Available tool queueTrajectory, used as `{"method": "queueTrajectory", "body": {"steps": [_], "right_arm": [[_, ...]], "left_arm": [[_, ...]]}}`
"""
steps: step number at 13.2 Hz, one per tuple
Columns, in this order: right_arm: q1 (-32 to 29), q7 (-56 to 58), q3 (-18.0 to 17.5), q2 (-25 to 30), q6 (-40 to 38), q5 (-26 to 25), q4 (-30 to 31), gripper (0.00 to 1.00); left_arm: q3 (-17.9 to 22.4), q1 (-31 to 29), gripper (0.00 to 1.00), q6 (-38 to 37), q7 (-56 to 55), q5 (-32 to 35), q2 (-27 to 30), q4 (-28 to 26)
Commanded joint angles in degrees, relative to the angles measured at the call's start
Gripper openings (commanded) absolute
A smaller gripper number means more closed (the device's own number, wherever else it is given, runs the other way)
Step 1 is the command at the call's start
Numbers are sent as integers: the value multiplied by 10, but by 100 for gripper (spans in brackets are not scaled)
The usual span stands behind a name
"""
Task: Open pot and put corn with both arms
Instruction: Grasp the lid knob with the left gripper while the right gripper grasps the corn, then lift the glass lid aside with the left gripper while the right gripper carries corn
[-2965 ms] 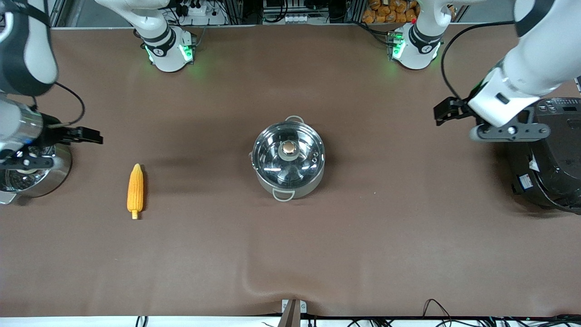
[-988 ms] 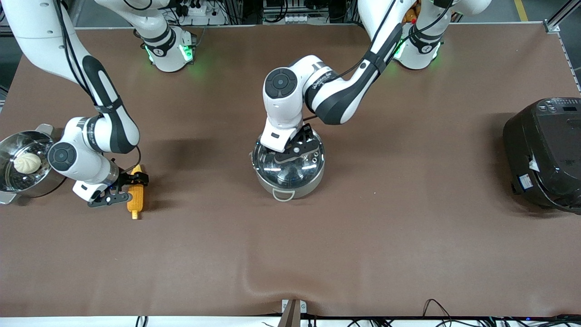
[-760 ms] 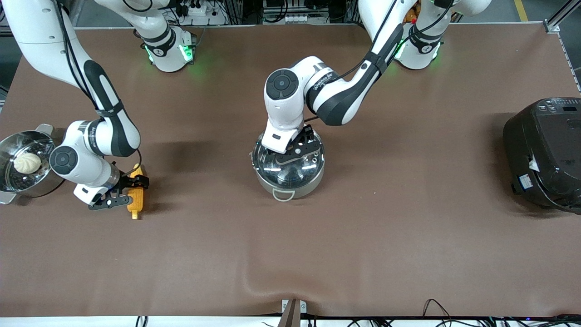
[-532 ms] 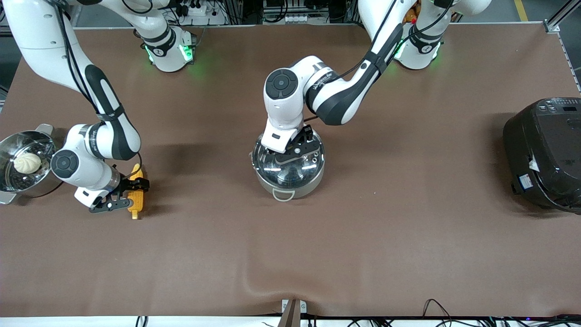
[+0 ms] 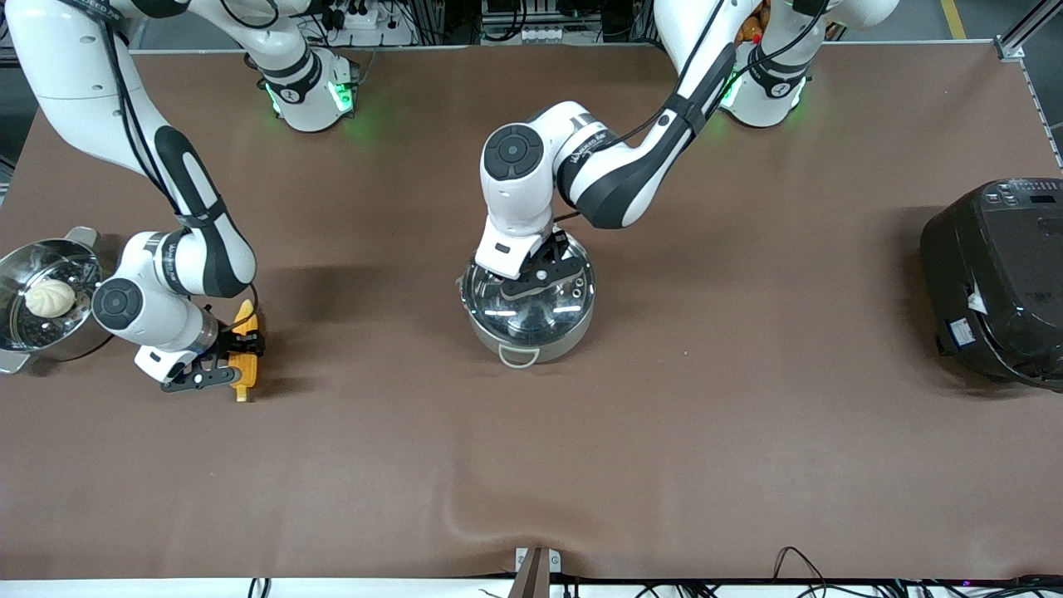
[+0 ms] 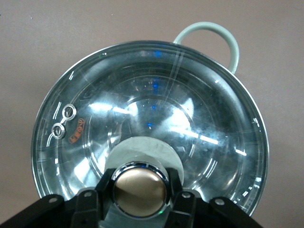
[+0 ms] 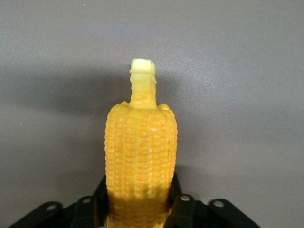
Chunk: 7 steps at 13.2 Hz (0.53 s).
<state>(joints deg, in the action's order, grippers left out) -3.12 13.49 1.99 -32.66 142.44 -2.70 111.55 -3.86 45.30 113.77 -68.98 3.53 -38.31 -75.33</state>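
The steel pot (image 5: 531, 342) stands mid-table with its glass lid (image 5: 544, 309) on it. My left gripper (image 5: 531, 274) is over the lid, shut on the copper knob (image 6: 139, 190). In the left wrist view the black fingers (image 6: 97, 202) press both sides of the knob, and the lid (image 6: 190, 118) covers the pot rim beside one loop handle (image 6: 209, 31). The corn (image 5: 245, 320) lies toward the right arm's end of the table. My right gripper (image 5: 239, 355) is closing on its middle. In the right wrist view the corn (image 7: 141, 142) points its pale stalk stub away from the fingers (image 7: 178, 204).
A steel steamer pot (image 5: 83, 253) with a white bun (image 5: 48, 296) stands at the right arm's end, close to the right arm's elbow. A black rice cooker (image 5: 996, 274) stands at the left arm's end. The brown cloth has a fold (image 5: 482, 515) near the front edge.
Both arms came in from the table's ends. The left gripper settled on the lid knob. The right gripper began closing on the corn, which shifted slightly toward the steamer pot.
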Motion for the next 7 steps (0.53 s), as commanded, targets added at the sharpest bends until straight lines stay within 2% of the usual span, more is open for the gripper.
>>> {"method": "queueTrajectory", "body": {"steps": [1,5,7], "right_arm": [[-7,5,-7,-3,-2,0,-8,0],[2,1,-12,24,-45,-1,-19,0],[14,-5,-15,36,-134,1,-61,0]], "left_arm": [[2,-2,0,-21,-4,12,24,4],[0,-5,0,-107,5,12,85,-2],[1,-28,0,-158,34,11,134,-10]]}}
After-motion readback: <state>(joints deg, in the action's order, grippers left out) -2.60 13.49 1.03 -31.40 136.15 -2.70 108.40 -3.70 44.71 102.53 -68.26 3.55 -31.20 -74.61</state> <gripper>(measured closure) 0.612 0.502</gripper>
